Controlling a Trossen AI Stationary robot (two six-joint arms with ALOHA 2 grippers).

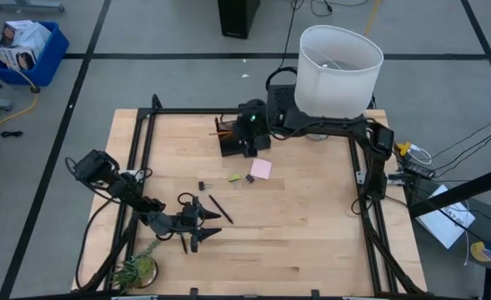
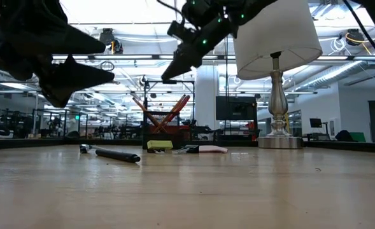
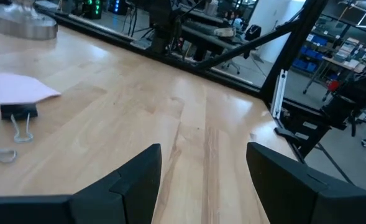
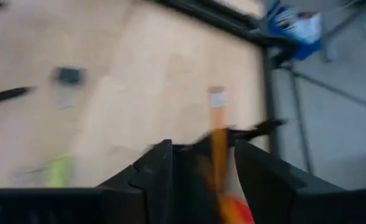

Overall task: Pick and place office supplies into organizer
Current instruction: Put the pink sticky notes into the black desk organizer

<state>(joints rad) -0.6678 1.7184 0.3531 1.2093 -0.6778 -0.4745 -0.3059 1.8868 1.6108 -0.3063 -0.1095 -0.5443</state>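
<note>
A small green plant [image 1: 137,268] is seen at the near left corner of the desk [image 1: 312,217]. Just beside it, the left end effector [image 1: 202,227] is held low over the near part of the desk with its fingers [image 3: 130,186] spread apart and nothing between them; in the left wrist view only bare wood lies between them.

A black pen [image 1: 220,209] lies on the desk just to the right of that end effector, apart from it. Farther back, a tiny black clip [image 1: 202,184] rests alone on the wood. Next come a yellow-green binder clip and a second black clip [image 1: 248,178], close together, with a pink sticky-note pad [image 1: 261,168] just behind and to the right of them.

The organizer [image 1: 232,143] stands toward the back of the desk, near its middle, with orange pencils [image 1: 222,127] leaning out of it. In the low view, red scissor handles [image 2: 179,105] are also seen rising from it.

The right end effector [image 1: 249,137] is held directly above the organizer. Its fingers [image 4: 151,177] are parted, and an orange pencil [image 4: 219,140] is seen in the gap between them; whether the pencil is touched by them cannot be told.

A white-shaded lamp [image 1: 338,68] stands at the back right of the desk.
</note>
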